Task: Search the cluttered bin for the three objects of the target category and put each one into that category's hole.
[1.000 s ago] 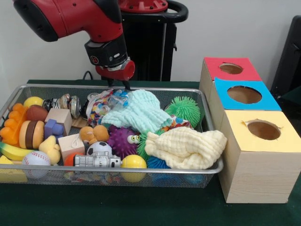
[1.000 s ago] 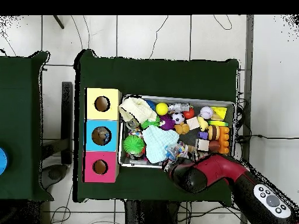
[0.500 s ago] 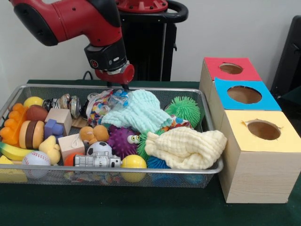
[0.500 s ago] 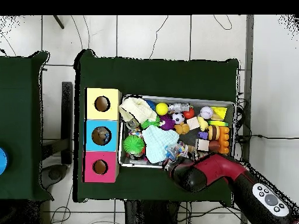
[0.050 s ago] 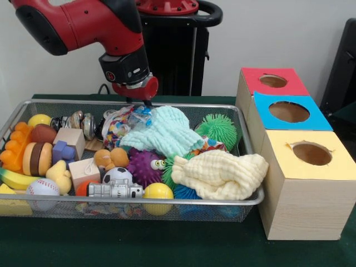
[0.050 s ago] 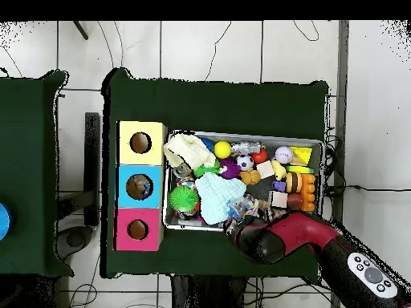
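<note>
Mostly hidden hand (image 5: 143,102) behind bin (image 5: 167,103) rim, grip unreadable.

Dark green cloth (image 5: 167,245) covers the table
Cables (image 6: 241,48) trail over pale floor tiles; a blue, perhaps round, object (image 6: 3,220) sits at the edge

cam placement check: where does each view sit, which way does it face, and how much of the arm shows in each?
Front view: across the table, angled down, facing the bin and three boxes; the red arm comes down from the top, gripper at the bin's far rim.
Overhead view: above the table, straight down on the bin and boxes; the arm enters from bottom right and hides the gripper.
Shared: bin, boxes, yellow cloth, arm.
</note>
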`<move>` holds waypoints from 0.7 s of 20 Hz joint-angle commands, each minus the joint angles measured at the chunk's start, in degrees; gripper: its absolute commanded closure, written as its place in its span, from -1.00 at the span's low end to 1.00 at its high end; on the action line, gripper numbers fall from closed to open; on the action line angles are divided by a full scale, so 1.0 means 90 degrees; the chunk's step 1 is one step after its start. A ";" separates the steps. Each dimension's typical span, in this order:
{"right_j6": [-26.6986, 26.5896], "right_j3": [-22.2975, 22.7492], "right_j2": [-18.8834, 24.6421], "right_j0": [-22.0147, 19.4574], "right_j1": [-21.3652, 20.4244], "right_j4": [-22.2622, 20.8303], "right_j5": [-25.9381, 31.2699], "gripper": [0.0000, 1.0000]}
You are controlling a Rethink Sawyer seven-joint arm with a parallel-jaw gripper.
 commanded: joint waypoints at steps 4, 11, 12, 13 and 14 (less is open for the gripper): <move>-0.0728 -0.0664 0.0376 -0.0147 -0.0569 0.0275 0.0235 -1.00; -0.0629 -0.0479 0.0574 -0.0112 -0.1051 0.0776 0.0523 -1.00; -0.0618 -0.0471 0.0580 -0.0105 -0.1080 0.0805 0.0535 -1.00; -0.0632 -0.0505 0.0588 -0.0101 -0.1103 0.0853 0.0572 -1.00; -0.0654 -0.0537 0.0578 -0.0095 -0.1101 0.0874 0.0590 -1.00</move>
